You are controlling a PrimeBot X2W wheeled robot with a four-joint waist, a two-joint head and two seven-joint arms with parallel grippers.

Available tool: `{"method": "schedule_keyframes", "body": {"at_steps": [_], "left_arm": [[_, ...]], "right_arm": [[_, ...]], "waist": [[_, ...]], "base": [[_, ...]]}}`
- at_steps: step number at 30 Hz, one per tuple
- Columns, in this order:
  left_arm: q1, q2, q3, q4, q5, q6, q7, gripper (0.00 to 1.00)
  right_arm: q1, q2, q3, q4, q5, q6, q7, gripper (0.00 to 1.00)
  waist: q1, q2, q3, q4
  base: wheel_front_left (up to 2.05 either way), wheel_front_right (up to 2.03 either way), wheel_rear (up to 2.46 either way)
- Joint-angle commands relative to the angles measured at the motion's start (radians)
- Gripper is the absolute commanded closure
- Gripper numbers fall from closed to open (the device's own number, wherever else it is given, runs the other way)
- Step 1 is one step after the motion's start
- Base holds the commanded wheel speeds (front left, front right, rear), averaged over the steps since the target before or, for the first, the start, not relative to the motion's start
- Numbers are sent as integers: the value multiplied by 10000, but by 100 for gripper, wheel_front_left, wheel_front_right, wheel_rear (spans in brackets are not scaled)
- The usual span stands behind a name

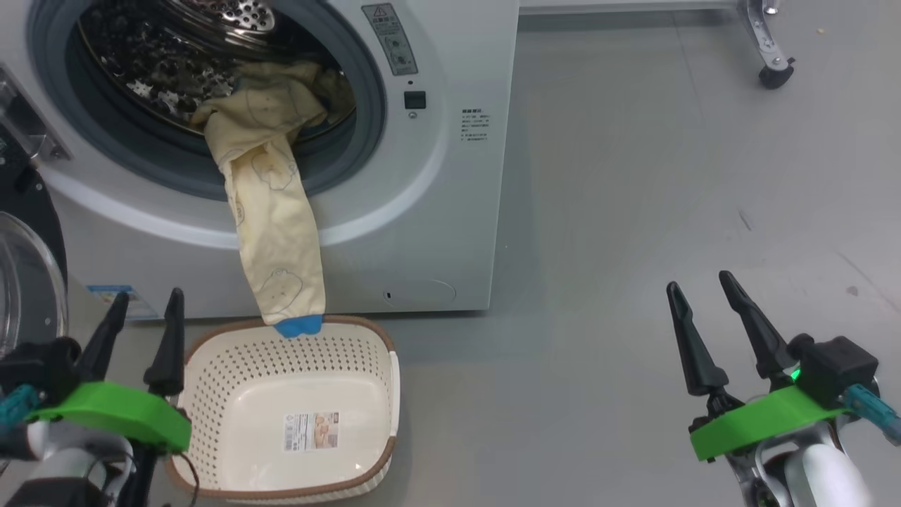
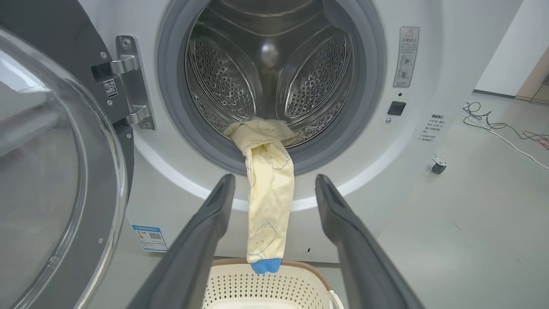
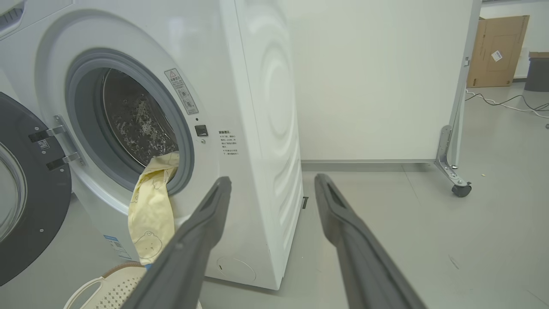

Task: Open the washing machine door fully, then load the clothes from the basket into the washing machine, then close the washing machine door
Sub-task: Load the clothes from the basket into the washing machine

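Observation:
The white washing machine (image 1: 450, 197) stands open, its door (image 2: 47, 180) swung wide to the left. Cream-yellow clothes (image 1: 271, 204) lie partly in the steel drum (image 2: 270, 73); one leg with a blue cuff (image 1: 298, 325) hangs over the grey gasket down to the basket rim. The cream perforated basket (image 1: 232, 359) sits on the floor in front of the machine, nothing in it but a label sticker. My left gripper (image 1: 144, 313) is open beside the basket's left edge. My right gripper (image 1: 704, 296) is open over bare floor to the right. In the left wrist view the hanging garment (image 2: 268, 201) shows between the fingers, farther off.
A wheeled white partition with a caster (image 3: 461, 190) stands right of the machine. Cables (image 2: 502, 128) lie on the grey floor at the far right. A cardboard box (image 3: 495, 51) leans at the back. Open floor (image 1: 669, 176) stretches right of the washer.

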Motion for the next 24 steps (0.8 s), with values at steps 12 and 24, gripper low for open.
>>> {"method": "schedule_keyframes", "body": {"at_steps": [12, 24], "left_arm": [[1423, -1115, 1719, -1003, 1516, -103, -110, 0], [1821, -1705, 2360, -951, 2216, -510, -110, 0]], "right_arm": [[200, -171, 86, -354, 121, 35, -65, 0], [265, -120, 105, -394, 163, 35, -65, 0]], "waist": [[1, -1, -620, 233], [1, -1, -625, 217]], "base": [[0, 0, 0], [0, 0, 0]]}}
